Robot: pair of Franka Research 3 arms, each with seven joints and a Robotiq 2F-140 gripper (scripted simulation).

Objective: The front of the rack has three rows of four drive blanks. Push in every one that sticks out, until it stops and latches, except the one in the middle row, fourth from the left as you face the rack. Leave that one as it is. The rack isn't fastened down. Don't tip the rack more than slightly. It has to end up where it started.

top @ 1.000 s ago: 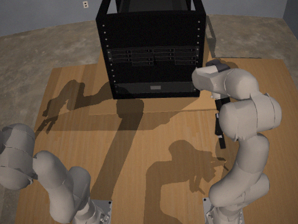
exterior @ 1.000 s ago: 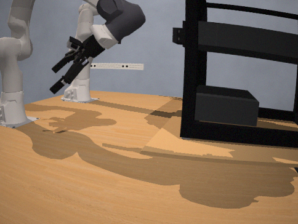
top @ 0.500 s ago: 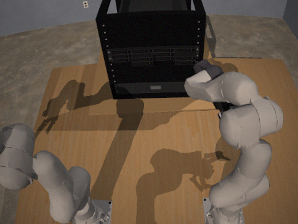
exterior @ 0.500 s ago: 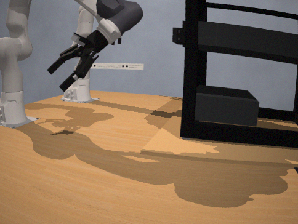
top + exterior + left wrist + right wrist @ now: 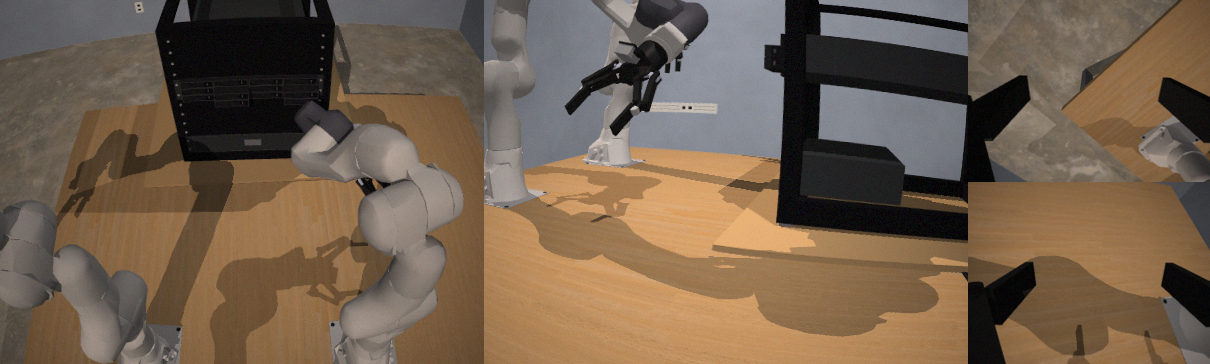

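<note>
The rack (image 5: pixel 176 107) (image 5: pixel 793 150) stands upright at the upper middle of the top view and at the right of the exterior view, on the bench (image 5: pixel 280 220) (image 5: pixel 649 280). The pushing seems to be at the approach stage: neither hand is placed at the drive blanks (image 5: pixel 231 97). The right hand (image 5: pixel 366 186) (image 5: pixel 593 117) (image 5: pixel 1099 274) is held wide, with nothing between its fingers, pointed down and away from the rack. The left hand (image 5: pixel 673 66) (image 5: pixel 1095 88) is spread wide and empty too. For the next move, the right hand should be turned towards the rack front, probably narrowed, and lined up with one jutting blank, clear of the spared one. Blanks in the second and fourth columns appear to stand proud, but their rows cannot be told surely. The front is turned to the bottom of the top view and to the left in the exterior view; the blanks' long faces run across it, left to right.

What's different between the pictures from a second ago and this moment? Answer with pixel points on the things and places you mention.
The right arm's dark wrist (image 5: pixel 336 124) (image 5: pixel 696 21) has moved leftward in the top view. The right gripper (image 5: pixel 366 186) (image 5: pixel 593 119) (image 5: pixel 1099 274) has turned and, in the exterior view, shifted right, toward the rack (image 5: pixel 167 75) (image 5: pixel 793 130). Nothing was grasped or released. The left arm (image 5: pixel 87 285) and rack look unmoved.
</note>
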